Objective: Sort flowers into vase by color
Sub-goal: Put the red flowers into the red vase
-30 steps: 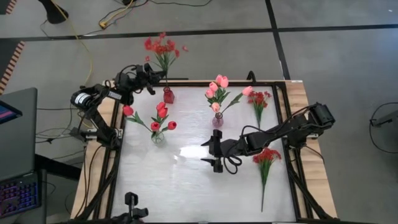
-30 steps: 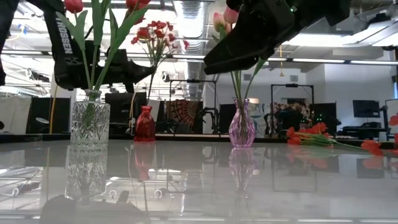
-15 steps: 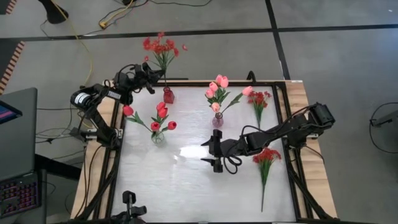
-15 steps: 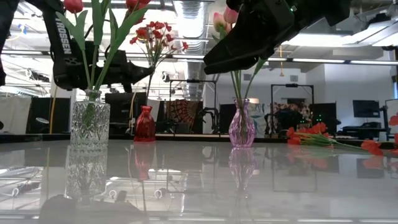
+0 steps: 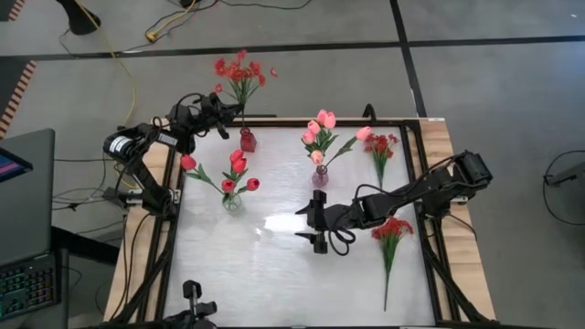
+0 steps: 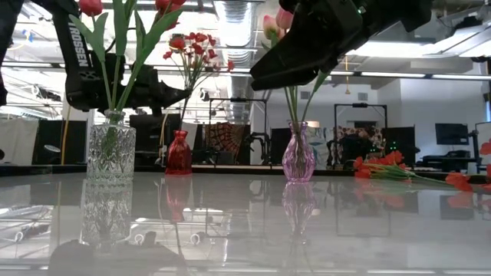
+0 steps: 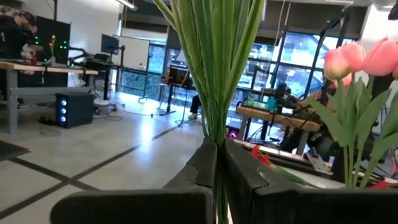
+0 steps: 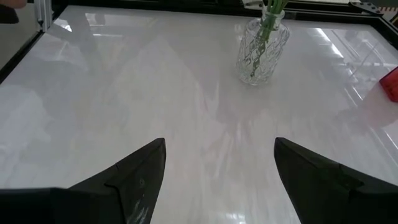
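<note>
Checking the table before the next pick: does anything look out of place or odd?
Two red sprays and lie flat on the table's right side, outside any vase. The left gripper holds a red spray by its stems above the red vase. Nothing is spilled or tipped.
</note>
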